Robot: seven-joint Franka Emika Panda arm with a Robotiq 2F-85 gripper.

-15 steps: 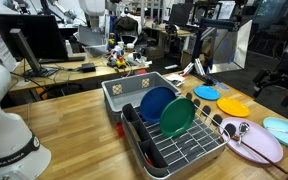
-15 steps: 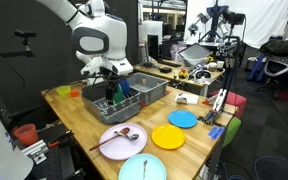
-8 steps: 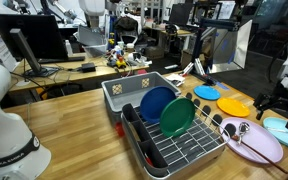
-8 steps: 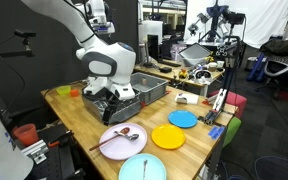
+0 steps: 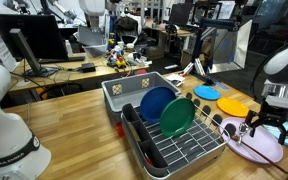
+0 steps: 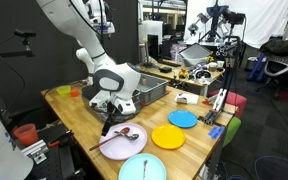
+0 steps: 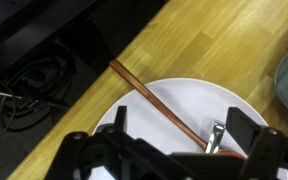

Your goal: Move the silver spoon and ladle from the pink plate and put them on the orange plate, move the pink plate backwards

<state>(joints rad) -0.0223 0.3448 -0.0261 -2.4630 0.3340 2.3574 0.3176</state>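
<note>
First pick: your end effector (image 6: 111,121) hovers wide open, empty, over the pink plate (image 6: 136,144); next, lower and close on the silver spoon (image 7: 216,136).

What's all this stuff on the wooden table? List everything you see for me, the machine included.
pink plate: one, pale pink, near the table edge, under the gripper.
spoons: seemingly two, one silver, one brown wooden, on the pink plate; one long handle overhangs its rim.
orange plate: one, yellow-orange, beside the pink plate.
small blue plate: one, blue, beyond the orange plate.
light-blue plate: one, pale blue, at the table edge.
dish rack: one, silver wire, mid-table.
blue plate and green plate: one each, standing in the rack.
grey bin: one, grey, behind those plates.
robot arm: one, white, bent over the table.
gripper: one, black, open, above the pink plate.
</note>
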